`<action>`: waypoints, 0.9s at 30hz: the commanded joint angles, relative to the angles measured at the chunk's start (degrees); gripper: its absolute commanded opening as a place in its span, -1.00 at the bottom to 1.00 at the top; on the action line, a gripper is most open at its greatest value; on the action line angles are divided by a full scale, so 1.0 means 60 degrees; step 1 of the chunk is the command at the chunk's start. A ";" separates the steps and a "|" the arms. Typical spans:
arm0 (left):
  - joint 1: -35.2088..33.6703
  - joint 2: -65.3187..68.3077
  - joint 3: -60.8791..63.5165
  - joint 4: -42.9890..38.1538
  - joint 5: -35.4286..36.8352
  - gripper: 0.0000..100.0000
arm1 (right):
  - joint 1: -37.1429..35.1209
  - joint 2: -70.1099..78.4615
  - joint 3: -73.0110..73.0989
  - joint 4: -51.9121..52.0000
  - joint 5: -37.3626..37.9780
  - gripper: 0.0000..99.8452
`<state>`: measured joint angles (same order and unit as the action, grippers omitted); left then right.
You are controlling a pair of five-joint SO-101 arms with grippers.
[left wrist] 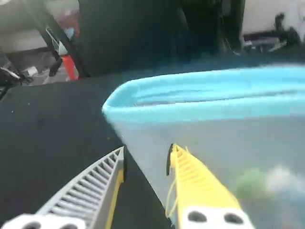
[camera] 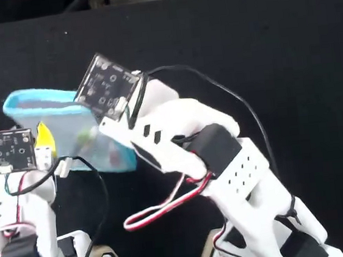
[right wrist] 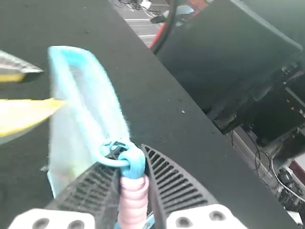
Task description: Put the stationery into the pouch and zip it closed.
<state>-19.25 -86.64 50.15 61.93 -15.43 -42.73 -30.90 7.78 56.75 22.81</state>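
Presently right hand (right wrist: 131, 152) pinches the zipper pull (right wrist: 132, 191); left hand (left wrist: 146, 151) straddles pouch's (left wrist: 214, 138) edge.

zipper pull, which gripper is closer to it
Right. The right gripper has its fingers on the zipper pull; the left gripper is open at the far end of the pouch.

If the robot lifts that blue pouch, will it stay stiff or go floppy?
Probably floppy: the pouch looks thin and see-through. It likely feels light, with just small things showing inside. Tugged by the zipper pull in the right gripper, it may bunch or slide.
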 commanded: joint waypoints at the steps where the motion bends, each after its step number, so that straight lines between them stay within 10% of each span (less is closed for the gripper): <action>1: -0.0198 -0.0044 0.0637 -0.1802 0.0557 -0.68 | -0.0777 -0.0286 -0.0359 0.0762 0.1348 -0.98; 13: -0.1150 -0.0059 0.0989 -0.2418 0.2081 -0.68 | -0.1553 -0.1253 0.0066 0.1363 0.2227 -0.98; 27: 0.0784 -0.0044 0.2454 -0.5201 0.2711 -0.68 | -0.1832 -0.1766 0.0608 0.1040 0.2242 -0.98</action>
<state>-16.09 -86.46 65.80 30.55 0.48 -53.27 -38.99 11.30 65.19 35.82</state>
